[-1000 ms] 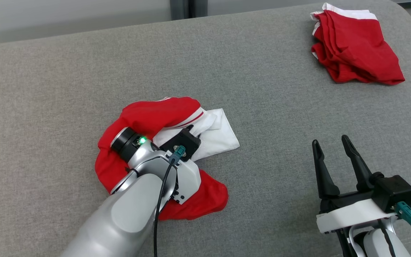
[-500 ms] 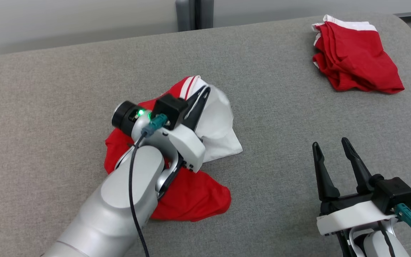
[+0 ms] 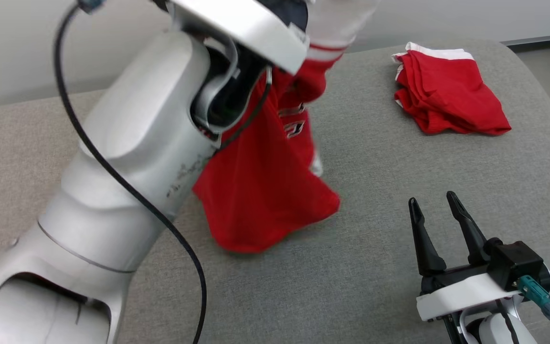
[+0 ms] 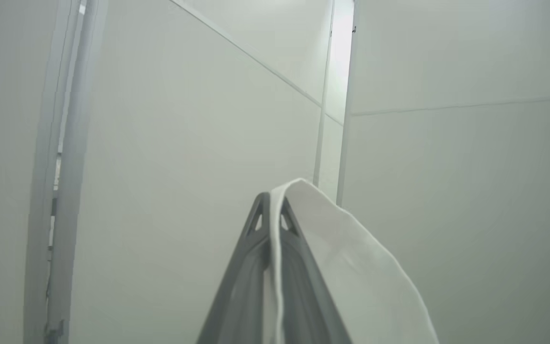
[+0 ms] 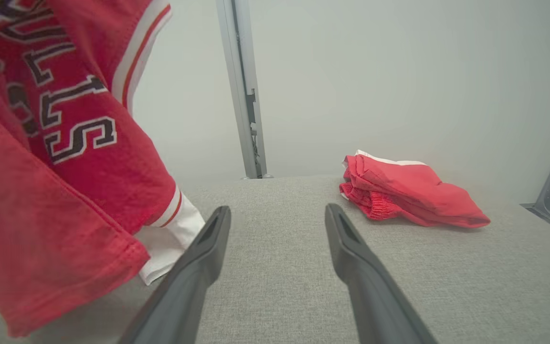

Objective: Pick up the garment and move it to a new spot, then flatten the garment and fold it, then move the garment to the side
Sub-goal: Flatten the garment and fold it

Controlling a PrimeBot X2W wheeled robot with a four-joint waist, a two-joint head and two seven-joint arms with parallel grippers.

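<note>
A red garment [image 3: 268, 191] with white sleeve trim and dark lettering hangs in the air above the grey cushion, its lower hem just brushing the surface. It shows at the left of the right wrist view as the same garment [image 5: 41, 157]. My left gripper [image 4: 271, 200] is raised high and shut on a white edge of the garment [image 4: 351, 267], pinched between both fingers. My right gripper [image 3: 435, 205] rests low at the lower right, open and empty, its fingers [image 5: 208, 248] apart above the cushion.
A second red garment [image 3: 447, 95], folded with a white band, lies at the far right of the grey cushion [image 3: 399, 157]. My left forearm [image 3: 127, 143] covers much of the head view's left. A pale wall and a grey post [image 5: 244, 86] stand behind.
My left arm has risen sharply, lifting the red garment off the cushion so it hangs. The head camera shifted a little. The right gripper stayed put.
</note>
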